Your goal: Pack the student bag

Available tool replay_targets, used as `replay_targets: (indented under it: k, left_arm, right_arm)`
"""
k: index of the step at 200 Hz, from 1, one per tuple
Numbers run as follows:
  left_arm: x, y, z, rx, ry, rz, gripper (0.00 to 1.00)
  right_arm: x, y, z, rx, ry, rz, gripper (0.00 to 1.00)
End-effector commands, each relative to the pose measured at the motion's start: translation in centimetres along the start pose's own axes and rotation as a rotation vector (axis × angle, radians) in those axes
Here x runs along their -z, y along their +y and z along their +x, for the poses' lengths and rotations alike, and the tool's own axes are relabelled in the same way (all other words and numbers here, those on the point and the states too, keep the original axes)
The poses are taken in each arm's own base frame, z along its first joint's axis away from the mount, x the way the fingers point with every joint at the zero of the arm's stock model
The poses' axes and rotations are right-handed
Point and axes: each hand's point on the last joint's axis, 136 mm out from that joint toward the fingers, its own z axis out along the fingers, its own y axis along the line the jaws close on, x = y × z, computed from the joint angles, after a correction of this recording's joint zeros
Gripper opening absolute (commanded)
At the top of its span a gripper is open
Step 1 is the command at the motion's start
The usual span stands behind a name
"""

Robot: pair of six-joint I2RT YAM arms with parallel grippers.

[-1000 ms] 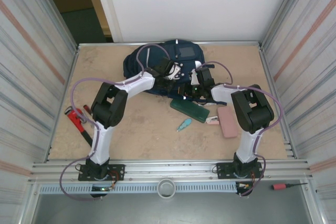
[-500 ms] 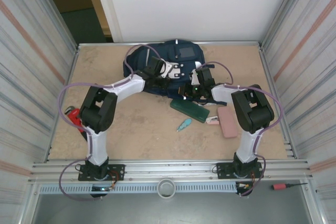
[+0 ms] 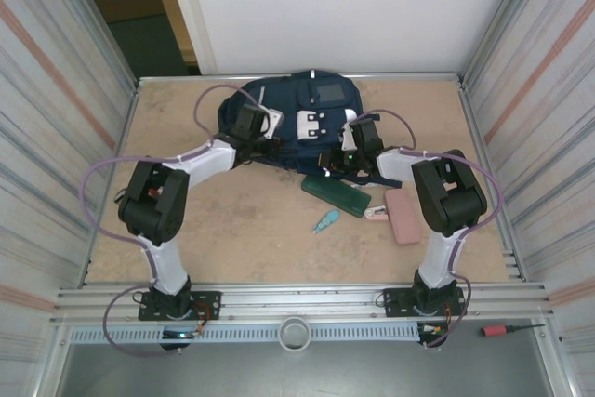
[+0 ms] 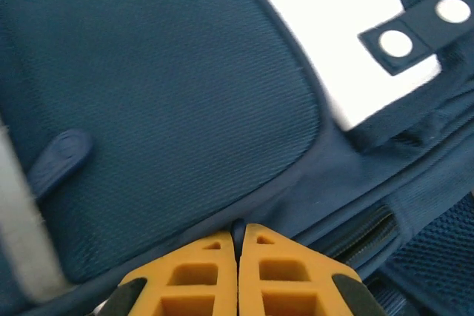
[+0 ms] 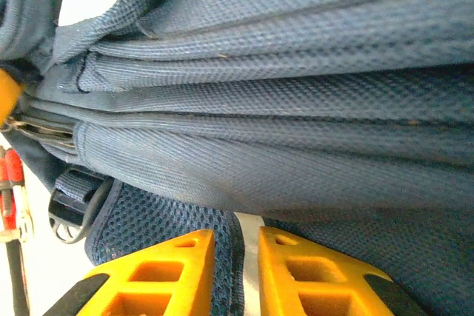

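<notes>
Lying at the far middle of the table [image 3: 232, 220], against the back edge, the backpack [image 3: 293, 99] is a navy heap with a white patch on its front, and both arms reach in to it.

The left gripper [image 3: 268, 129] is on the bag's left side. In the left wrist view its orange fingers [image 4: 192, 286] are pressed flat together, with a small navy zipper pull caught at their tips, right at the rounded piping of a pocket panel. A small navy pull tab [image 4: 61, 157] lies on that panel, the white patch [image 4: 348, 42] with its navy snap tabs sits to the upper right, and a zipper [image 4: 363, 231] runs just beside the fingertips.

The right gripper [image 3: 339, 151] is at the bag's near right edge. In the right wrist view its fingers [image 5: 155, 279] stand a narrow gap apart, pinching a strip of navy mesh edging between them, under stacked folds of blue fabric. A black buckle [image 5: 70, 212] hangs at the left.

Just in front of the bag lies a dark green pencil case [image 3: 337, 195]; a pink case [image 3: 403, 216] rests near the right arm, and a small teal object [image 3: 325, 222] lies between the arms.
</notes>
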Motion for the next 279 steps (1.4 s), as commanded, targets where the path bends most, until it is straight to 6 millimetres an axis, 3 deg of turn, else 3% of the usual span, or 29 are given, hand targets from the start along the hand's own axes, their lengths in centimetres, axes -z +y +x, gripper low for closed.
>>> replay_targets:
  k: [1, 20, 40, 80, 143, 194, 234, 258, 279]
  left_arm:
    - [1.9, 0.8, -1.7, 0.044, -0.074, -0.016, 0.00]
    - [2.3, -0.4, -2.0, 0.064, -0.109, 0.023, 0.00]
    - [2.9, -1.4, -2.5, 0.081, -0.131, 0.052, 0.00]
    - [3.7, -2.7, -3.8, 0.081, -0.167, 0.090, 0.00]
    - [3.3, -4.0, -3.7, 0.060, -0.161, 0.130, 0.00]
    - [3.3, -4.9, -3.6, 0.046, -0.161, 0.157, 0.00]
    - [3.8, -5.1, -3.2, 0.030, -0.169, 0.165, 0.00]
    - [4.3, -4.1, -3.0, 0.024, -0.181, 0.125, 0.00]
    - [4.9, -2.2, -3.0, 0.040, -0.196, 0.076, 0.00]
  right_arm:
    - [1.6, 0.3, -0.2, -0.025, 0.017, 0.026, 0.25]
    - [2.1, 2.2, -1.0, -0.026, -0.005, 0.003, 0.34]
    - [2.5, 2.6, -1.7, -0.119, -0.040, -0.020, 0.44]
    - [2.3, 1.5, -2.5, -0.311, -0.126, -0.024, 0.55]
    - [0.4, 0.1, -3.5, -0.429, -0.175, 0.008, 0.58]
    - [-0.2, -1.1, -3.8, -0.483, -0.283, 0.100, 0.43]
    - [0.8, -2.4, -4.9, -0.536, -0.395, 0.125, 0.15]
    - [2.4, -2.5, -5.5, -0.532, -0.464, 0.121, 0.02]
    - [4.2, -2.7, -5.9, -0.530, -0.527, 0.121, 0.00]
